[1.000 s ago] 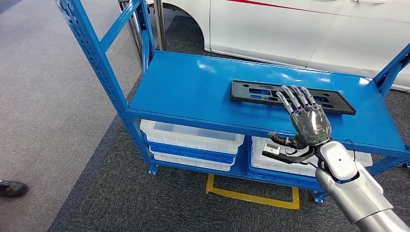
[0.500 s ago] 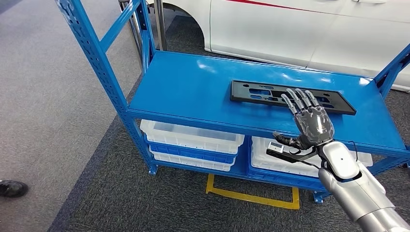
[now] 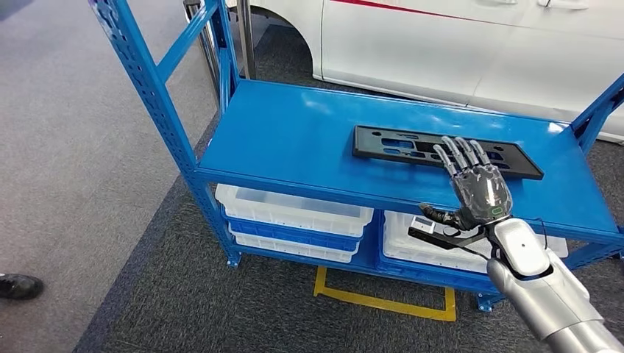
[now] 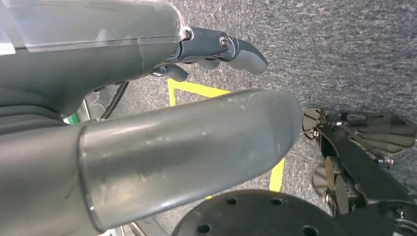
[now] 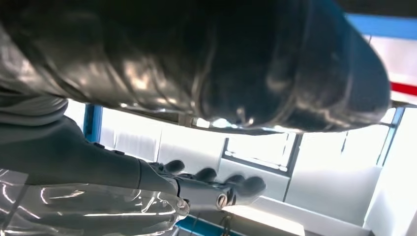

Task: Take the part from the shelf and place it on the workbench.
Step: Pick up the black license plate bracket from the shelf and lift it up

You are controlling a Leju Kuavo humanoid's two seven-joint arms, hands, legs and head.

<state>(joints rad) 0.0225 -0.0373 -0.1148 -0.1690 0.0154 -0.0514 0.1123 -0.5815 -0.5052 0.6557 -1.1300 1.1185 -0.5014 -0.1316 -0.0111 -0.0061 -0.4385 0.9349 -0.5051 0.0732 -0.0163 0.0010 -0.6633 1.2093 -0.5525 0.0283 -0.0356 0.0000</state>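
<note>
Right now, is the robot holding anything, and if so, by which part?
Nothing is held. The right hand is open above the black part on the blue shelf, fingers extended. The left hand grips nothing visible.

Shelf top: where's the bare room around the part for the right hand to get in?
The blue shelf top is bare left of the black part, as is the front strip between part and shelf edge. The right hand crowds the part's right half.
</note>
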